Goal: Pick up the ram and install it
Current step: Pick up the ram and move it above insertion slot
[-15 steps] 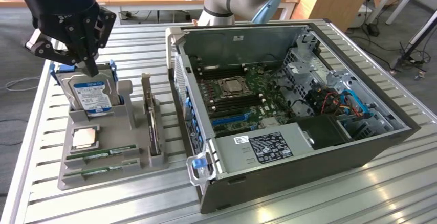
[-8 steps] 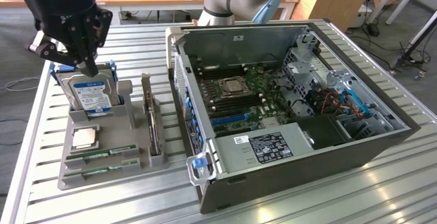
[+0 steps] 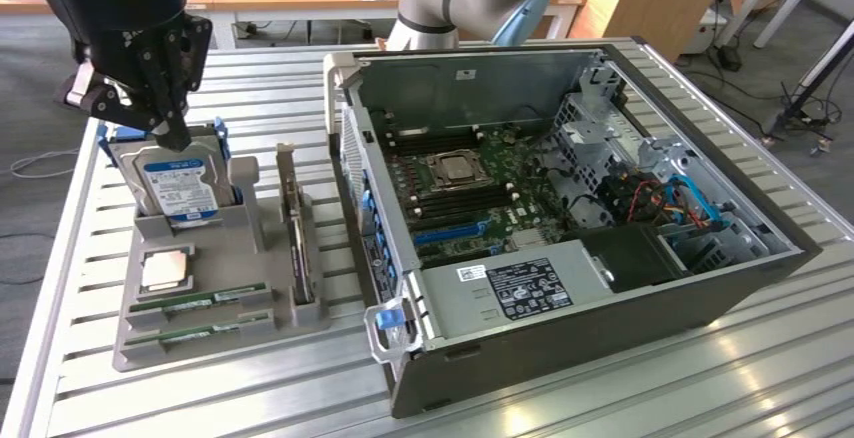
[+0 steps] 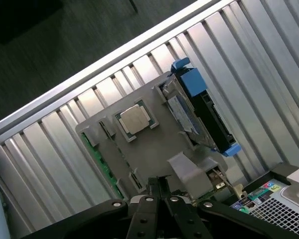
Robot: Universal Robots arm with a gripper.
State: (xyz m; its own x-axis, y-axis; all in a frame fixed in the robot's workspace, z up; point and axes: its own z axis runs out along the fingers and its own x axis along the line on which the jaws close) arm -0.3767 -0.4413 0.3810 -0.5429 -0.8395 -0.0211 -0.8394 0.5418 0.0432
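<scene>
Two ram sticks, green with white label strips, stand on their long edges in the front slots of a grey holder tray [image 3: 254, 258]. One ram [image 3: 200, 303] lies just behind the other ram [image 3: 198, 336]. In the wrist view a ram [image 4: 97, 157] shows as a green strip along the tray [image 4: 154, 149] edge. My black gripper [image 3: 171, 138] hangs above the blue-labelled hard drive [image 3: 180, 186] at the tray's back, well apart from the rams. Its fingers are shut with nothing between them, and in the wrist view the gripper [image 4: 159, 185] tips meet.
A silver CPU chip [image 3: 167, 270] sits in the tray behind the rams, and a card [image 3: 296, 233] stands upright at the tray's right side. The open computer case [image 3: 587, 258] with its motherboard [image 3: 467, 198] fills the exterior view's right. The slatted metal table [image 3: 641, 398] carries everything.
</scene>
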